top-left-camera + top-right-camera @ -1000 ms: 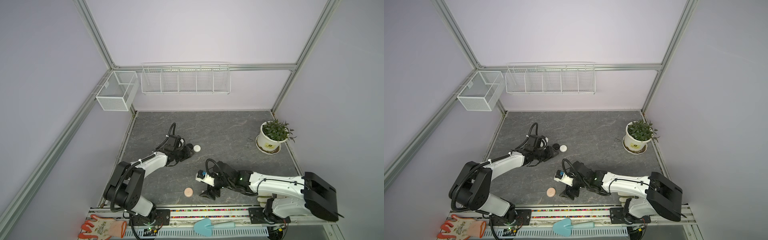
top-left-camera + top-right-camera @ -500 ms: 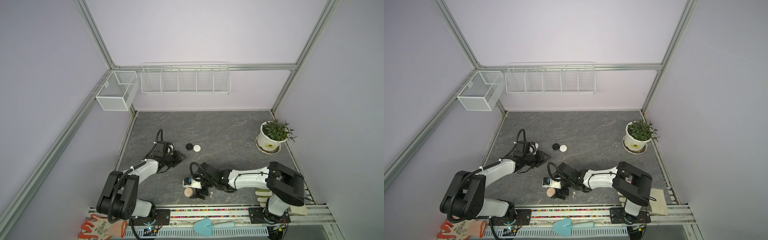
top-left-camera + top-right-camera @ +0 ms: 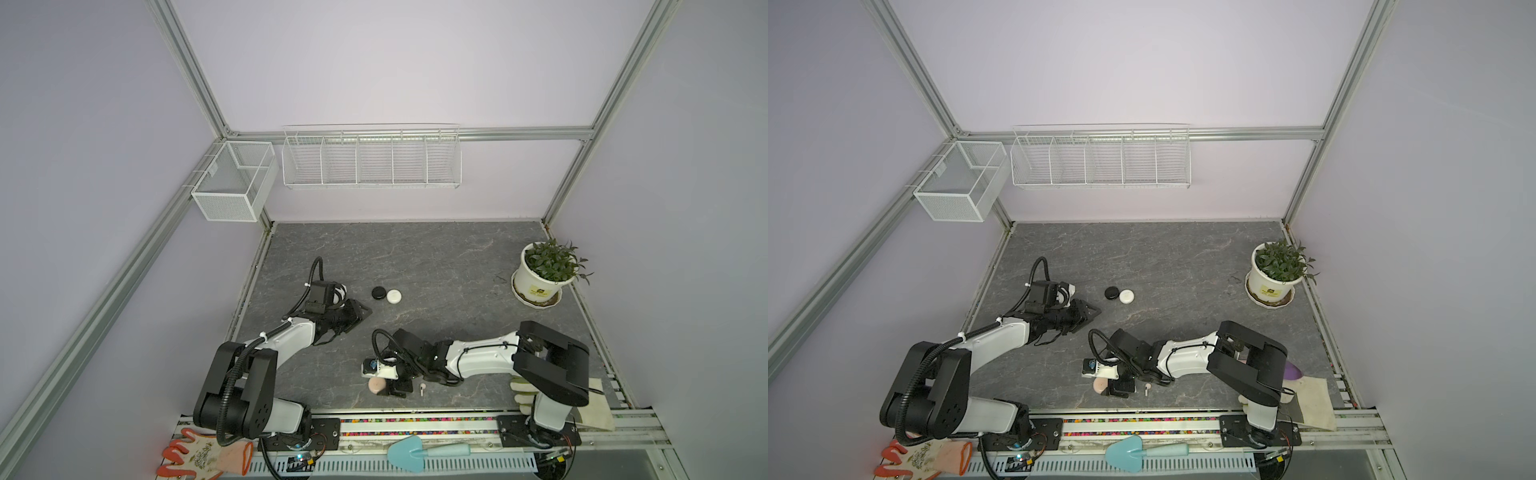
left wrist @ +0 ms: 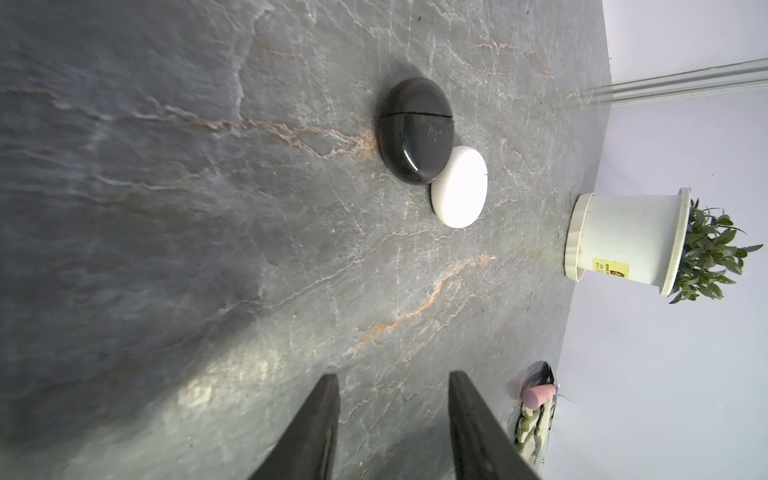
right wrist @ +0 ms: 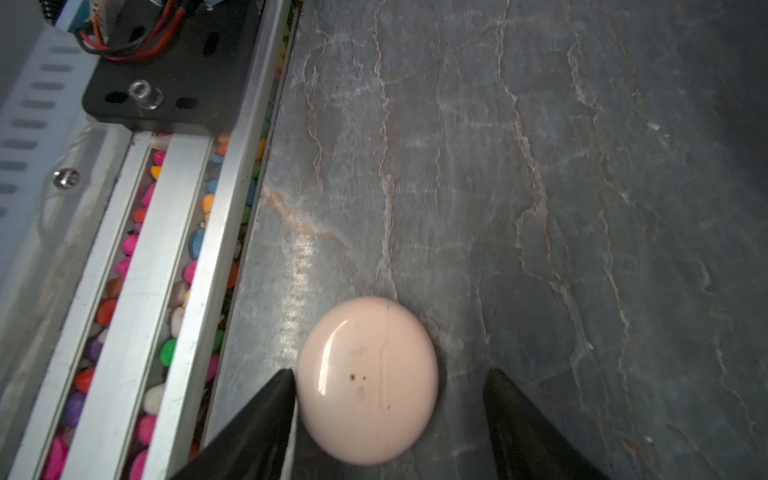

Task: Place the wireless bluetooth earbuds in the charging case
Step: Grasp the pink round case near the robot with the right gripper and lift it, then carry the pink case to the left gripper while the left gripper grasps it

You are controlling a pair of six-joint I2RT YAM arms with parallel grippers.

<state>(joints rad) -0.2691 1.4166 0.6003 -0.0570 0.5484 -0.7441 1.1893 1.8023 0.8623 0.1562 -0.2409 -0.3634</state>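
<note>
Grip, right side: right pincer [image 5: 390,373] stands wide open astride the pale pink, rounded glossy plastic charging case [image 5: 368,380]. One finger touches its side and the other stands clear, so nothing is clamped.
Right wrist view alone: shut seam and small dark specks on the pink case. A strip of coloured pebbles [image 5: 129,244] lies between the aluminium rails along the table edge.
Top views alone: tiny stemmed earbud [image 3: 422,389] lies on the table at 3 o'clock from the pink case, just beside the right pincer. It is probably white, though too small to be sure.
Grip, left side: left pincer [image 4: 392,376] is partly open, with bare table between its fingers and nothing held.
Left wrist view alone: seams on the glossy black round charging case [image 4: 415,131] and the matte white round charging case [image 4: 459,187]. Both are shut and touch side by side.
Places: in both top views the black case sits at 9 o'clock from the white one. The pair lies at about 2 o'clock from the left pincer, apart from it.
Surroundings: grey veined stone-look table [image 3: 436,257]; white pot of green leaves [image 3: 538,282] at its 2 o'clock; white wire basket [image 3: 372,158] on the wall at 12; teal plastic trowel [image 3: 415,455] at 6; orange-and-white work glove [image 3: 199,457] at 7.
Obstruction: white wrist camera block [image 3: 384,370] covers the pink case's far edge in both top views.
</note>
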